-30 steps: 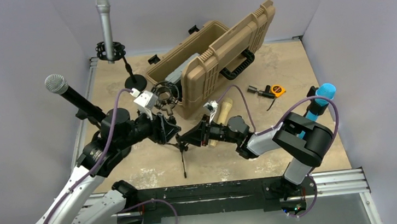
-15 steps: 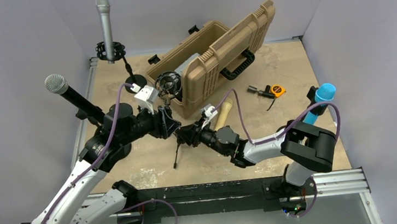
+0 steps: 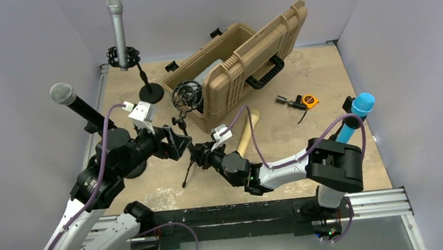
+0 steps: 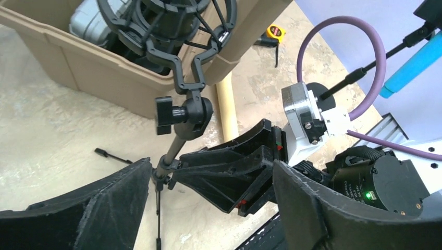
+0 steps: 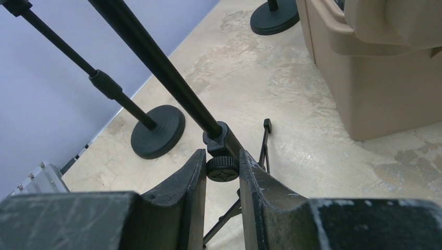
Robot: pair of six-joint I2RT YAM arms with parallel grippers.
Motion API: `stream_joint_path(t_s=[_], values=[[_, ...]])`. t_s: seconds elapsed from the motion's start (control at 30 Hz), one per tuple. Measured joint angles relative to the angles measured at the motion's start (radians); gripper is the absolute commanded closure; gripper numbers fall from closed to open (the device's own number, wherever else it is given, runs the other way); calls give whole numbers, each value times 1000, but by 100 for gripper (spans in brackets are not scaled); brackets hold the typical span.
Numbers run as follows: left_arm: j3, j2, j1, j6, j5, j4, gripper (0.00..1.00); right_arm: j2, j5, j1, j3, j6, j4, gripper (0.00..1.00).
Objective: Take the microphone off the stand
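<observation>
A small black tripod stand (image 3: pixel 185 142) carries a black shock mount (image 3: pixel 187 96) at its top, in front of the tan case. A dark body sits inside the mount's ring (image 4: pixel 174 15); I cannot make out its shape. My right gripper (image 3: pixel 199 154) is shut on the stand's collar, its jaws either side of the clamp knob (image 5: pixel 222 169) in the right wrist view (image 5: pixel 223 159). My left gripper (image 3: pixel 179 144) is open, its fingers (image 4: pixel 120 198) wide apart either side of the stand's lower pole and the right gripper's fingers (image 4: pixel 234 172).
A silver microphone (image 3: pixel 117 25) stands at the back left, a black one with a mesh head (image 3: pixel 64 93) at the left, and a blue one (image 3: pixel 361 104) at the right. An open tan case (image 3: pixel 243 61), a tan cylinder (image 3: pixel 248 133) and a tape measure (image 3: pixel 308 100) lie mid-table.
My right gripper has carried the tripod stand to the left, and its feet have swung left. My left arm has drawn back to the left and stays open.
</observation>
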Motion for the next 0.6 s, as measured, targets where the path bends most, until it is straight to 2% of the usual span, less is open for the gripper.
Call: stream_joint_path(t_s=[0.2,0.33,0.47,0.6], values=[[95,45,4,-6,-44,-36,14,-26,-54,-4,-39,-14,26,99],[103,82,46,-11,6,-13,22,-61,-225,-54,-97,-25,69,79],[103,141,108,-28,98,26,33,-110,-501,-164,-166,-12,109,49],[79,176,124,-33,165,66,45,-132,-691,-247,-174,21,115,34]])
